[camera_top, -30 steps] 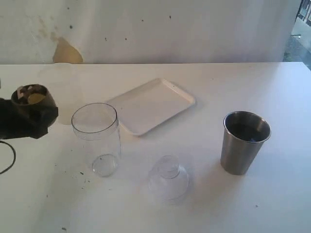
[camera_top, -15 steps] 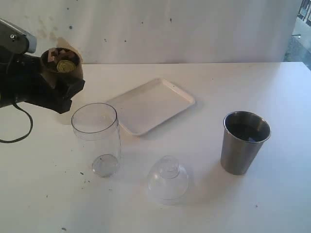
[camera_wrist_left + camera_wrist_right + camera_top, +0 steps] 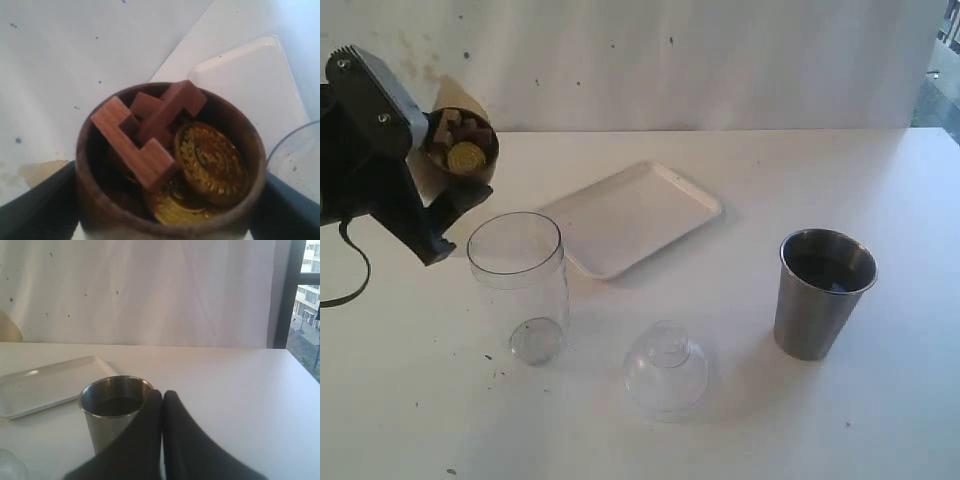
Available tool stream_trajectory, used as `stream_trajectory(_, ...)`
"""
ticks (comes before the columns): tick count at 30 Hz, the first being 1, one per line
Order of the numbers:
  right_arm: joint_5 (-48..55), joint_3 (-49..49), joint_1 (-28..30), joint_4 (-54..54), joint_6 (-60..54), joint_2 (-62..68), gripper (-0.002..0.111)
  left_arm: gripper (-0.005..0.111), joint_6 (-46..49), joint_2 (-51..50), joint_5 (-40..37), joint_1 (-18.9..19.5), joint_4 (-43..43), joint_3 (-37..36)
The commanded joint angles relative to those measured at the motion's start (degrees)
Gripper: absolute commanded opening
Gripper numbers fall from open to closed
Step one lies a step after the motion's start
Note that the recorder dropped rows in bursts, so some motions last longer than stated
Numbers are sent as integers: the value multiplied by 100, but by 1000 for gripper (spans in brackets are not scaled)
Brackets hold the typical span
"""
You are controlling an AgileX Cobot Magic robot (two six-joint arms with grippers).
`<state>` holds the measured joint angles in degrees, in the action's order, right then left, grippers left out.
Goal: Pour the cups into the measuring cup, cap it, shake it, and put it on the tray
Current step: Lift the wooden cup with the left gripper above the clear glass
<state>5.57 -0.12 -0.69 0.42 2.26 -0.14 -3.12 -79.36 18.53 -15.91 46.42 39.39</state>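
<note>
My left gripper (image 3: 448, 185) is shut on the small brown wooden cup (image 3: 463, 143) and holds it in the air, up and to the left of the clear measuring cup (image 3: 520, 285). The wooden cup (image 3: 100, 200) tilts, its mouth turned toward the measuring cup; inside lie wooden blocks (image 3: 145, 135) and gold coins (image 3: 212, 160). The measuring cup stands upright with nothing in it. The steel tumbler (image 3: 820, 295) stands at the right. My right gripper (image 3: 162, 395) is shut on nothing, in the air on the near side of the tumbler (image 3: 97, 427). The white tray (image 3: 630, 215) lies behind the measuring cup.
A clear dome cap (image 3: 666, 370) sits on the table between the measuring cup and the tumbler. A brownish stain (image 3: 445, 95) marks the back wall. A black cable (image 3: 350, 280) hangs from the left arm. The table is white.
The left gripper has risen and moved right with the wooden cup, and the cup now tilts toward the measuring cup. Nothing else has moved.
</note>
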Motion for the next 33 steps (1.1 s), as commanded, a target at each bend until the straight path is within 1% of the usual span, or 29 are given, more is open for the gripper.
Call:
stream_trajectory(1, -82, 12, -43, 1, -3, 14, 0, 0, 471, 69, 158, -25, 37, 70)
stream_trajectory(3, -82, 12, -43, 1, -3, 14, 0, 0, 471, 69, 225, -25, 37, 70)
stream_trajectory(9, -82, 12, -43, 1, -3, 14, 0, 0, 426, 69, 786, -25, 37, 70)
stream_trajectory(18, -82, 12, -43, 1, -3, 14, 0, 0, 808, 69, 822, -25, 47, 70)
stream_trajectory(21, -82, 12, -43, 1, -3, 14, 0, 0, 808, 46, 946, -25, 47, 70)
stream_trajectory(22, -82, 12, -43, 1, -3, 14, 0, 0, 774, 31, 1014, -25, 47, 70)
stream_trajectory(25, -82, 12, -43, 1, -3, 14, 0, 0, 274, -121, 1060, -25, 34, 70)
stream_trajectory(29, -82, 12, -43, 1, -3, 14, 0, 0, 279, -235, 1037, -25, 34, 70)
stream_trajectory(30, -82, 12, -43, 1, -3, 14, 0, 0, 462, -235, 1025, -25, 34, 70)
stream_trajectory(33, -82, 12, -43, 1, -3, 14, 0, 0, 1571, -235, 1025, -25, 34, 70)
